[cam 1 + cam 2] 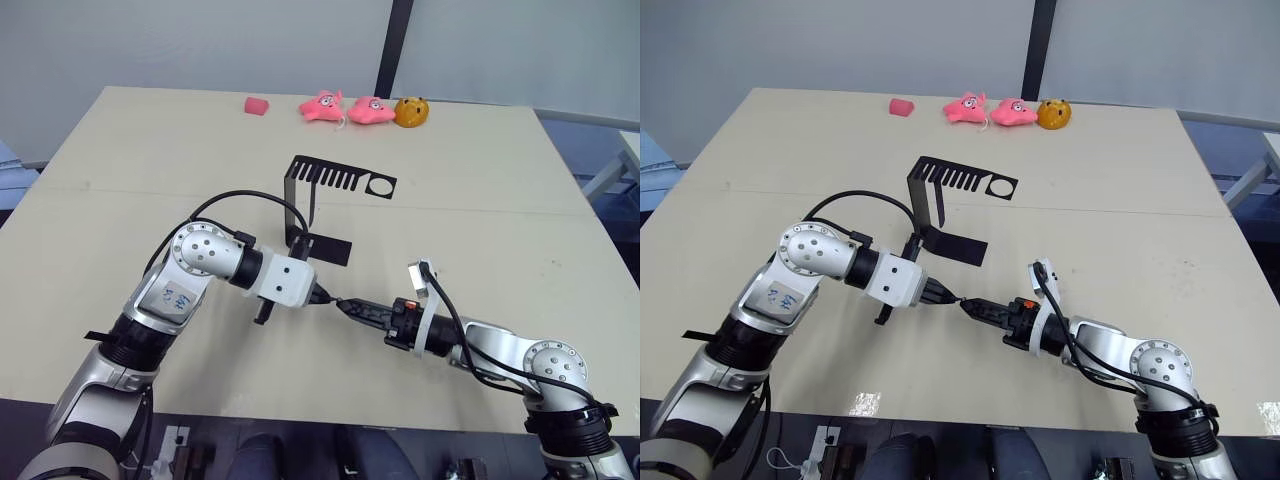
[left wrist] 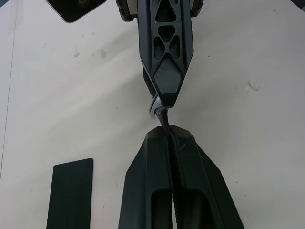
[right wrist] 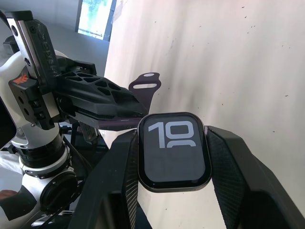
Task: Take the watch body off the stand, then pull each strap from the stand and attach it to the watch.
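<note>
Right gripper (image 3: 171, 152) is clamped on the watch body (image 3: 173, 150): one black finger on each side of the case, screen facing the wrist camera, white digits readable.

Left gripper (image 2: 167, 136) is closed on a strap (image 3: 143, 88). In the left wrist view the two fingers are pressed together with the thin dark band pinched in the seam, and its end pokes out at the fingertips. In the right wrist view the free end of that strap, with its slot and small hole, sticks out past the left gripper's fingers, just behind the watch.

The two grippers meet tip to tip above the tabletop (image 1: 480, 200), toward the near edge and roughly mid-width. Left arm comes in from the left side, right arm from the near right corner. Strap end sits right at the edge of the watch case; cannot tell whether it is seated in the case.

The stand (image 1: 318, 205) is upright around the middle of the tabletop, just beyond the grippers, with its slotted top plate and round hole pointing toward the right edge and its flat foot on the surface. Its foot is not touching either gripper.

Along the far edge: a small pink piece (image 1: 257, 105), two pink plush toys (image 1: 347, 108) side by side, and an orange toy (image 1: 411, 112) touching the right-hand one.
</note>
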